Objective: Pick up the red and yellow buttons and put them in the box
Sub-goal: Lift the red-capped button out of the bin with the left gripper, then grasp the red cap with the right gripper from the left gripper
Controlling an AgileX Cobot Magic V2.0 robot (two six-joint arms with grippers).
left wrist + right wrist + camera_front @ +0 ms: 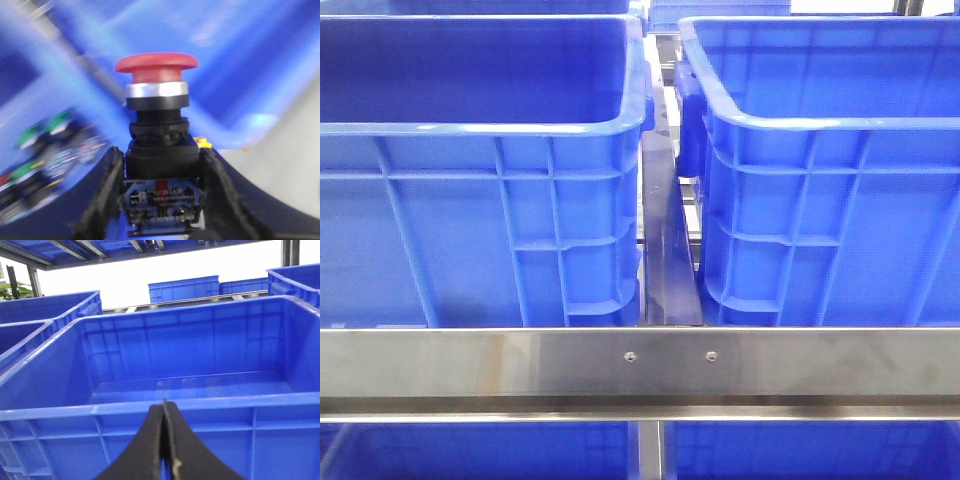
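In the left wrist view my left gripper (160,155) is shut on the black body of a red button (156,67) with a wide red mushroom cap and a silver collar, held upright between the fingers (102,185). A tiny yellow bit (201,142) peeks out by one finger, too blurred to identify. My right gripper (164,407) is shut with nothing in it, just outside the near wall of an empty blue box (200,365). The front view shows two blue crates, left (470,130) and right (820,125), and neither gripper.
Several green-capped buttons (42,132) lie blurred in a blue crate behind my left gripper. A steel rail (640,362) crosses the front of the crates, with a dark divider (665,250) between them. More blue crates (50,310) stand around the empty one.
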